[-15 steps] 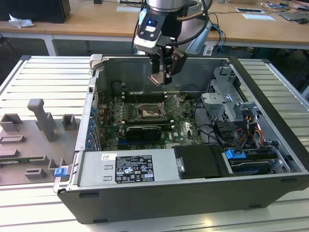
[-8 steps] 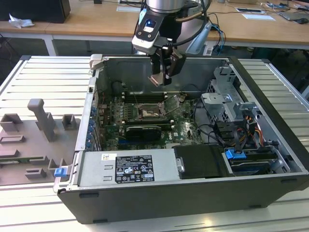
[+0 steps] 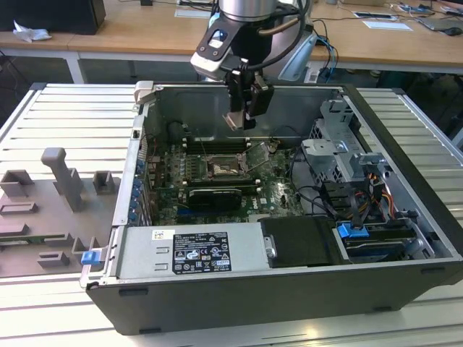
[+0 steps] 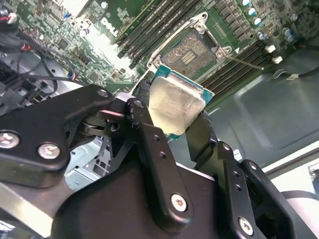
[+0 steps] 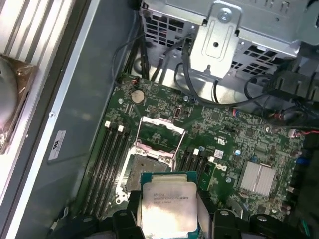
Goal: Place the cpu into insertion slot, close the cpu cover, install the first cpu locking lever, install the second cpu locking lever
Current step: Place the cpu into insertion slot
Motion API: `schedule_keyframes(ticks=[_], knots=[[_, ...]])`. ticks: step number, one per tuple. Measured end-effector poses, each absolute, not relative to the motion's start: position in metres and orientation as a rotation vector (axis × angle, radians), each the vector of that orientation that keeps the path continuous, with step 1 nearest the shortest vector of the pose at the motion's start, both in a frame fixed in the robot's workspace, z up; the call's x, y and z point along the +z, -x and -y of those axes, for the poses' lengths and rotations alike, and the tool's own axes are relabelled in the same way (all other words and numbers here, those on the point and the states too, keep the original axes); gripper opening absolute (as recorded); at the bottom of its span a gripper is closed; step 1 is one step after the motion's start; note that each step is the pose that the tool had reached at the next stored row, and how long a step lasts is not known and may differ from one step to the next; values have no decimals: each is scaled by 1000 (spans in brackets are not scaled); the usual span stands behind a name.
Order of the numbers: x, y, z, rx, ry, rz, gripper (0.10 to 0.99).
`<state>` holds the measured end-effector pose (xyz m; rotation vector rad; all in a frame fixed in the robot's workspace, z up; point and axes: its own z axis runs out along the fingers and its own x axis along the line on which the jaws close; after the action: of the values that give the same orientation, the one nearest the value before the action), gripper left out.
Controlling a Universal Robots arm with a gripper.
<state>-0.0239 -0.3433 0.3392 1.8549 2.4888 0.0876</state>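
Silver-grey on top with a green rim, the cpu (image 4: 175,102) is pinched by two opposite edges between the black fingers (image 4: 149,142) of the gripper (image 4: 172,114), which are clenched on it. The chip is tilted in the grasp, its metal face turned toward the second wrist view.

In the exterior view the gripper hangs inside the open case (image 3: 253,303), above the green board (image 3: 278,195). The cpu is in the air there, well apart from the socket (image 3: 219,170) below it. In both wrist views the socket lies bare just past the chip's far edge, its contact field uncovered.

The cover (image 5: 164,124) stands swung up on its hinge, off the socket, on the side toward the metal drive cage (image 5: 219,45). Its open window shows the board behind it. Memory slots (image 5: 110,159) run in rows along both sides of the socket. A round coin battery (image 5: 137,95) sits on the board beyond the cover, and a small finned heatsink (image 5: 256,178) lies further off across the board.

Along the near wall of the case sits the power supply (image 3: 188,249), with a white label on its top. On the slatted table (image 3: 58,116), to the exterior view's left of the case, stands a grey fixture (image 3: 61,177) with several upright blocks.
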Motion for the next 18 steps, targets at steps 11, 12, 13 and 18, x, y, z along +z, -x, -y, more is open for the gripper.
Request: schedule_keyframes(ticks=[11,12,13,18], knots=[[333,24,343,87,-1875,-2473,533],[333,24,343,87,-1874,-2473,533],[332,24,343,87,-1875,-2473,533],[330,24,343,87,-1875,-2473,533]])
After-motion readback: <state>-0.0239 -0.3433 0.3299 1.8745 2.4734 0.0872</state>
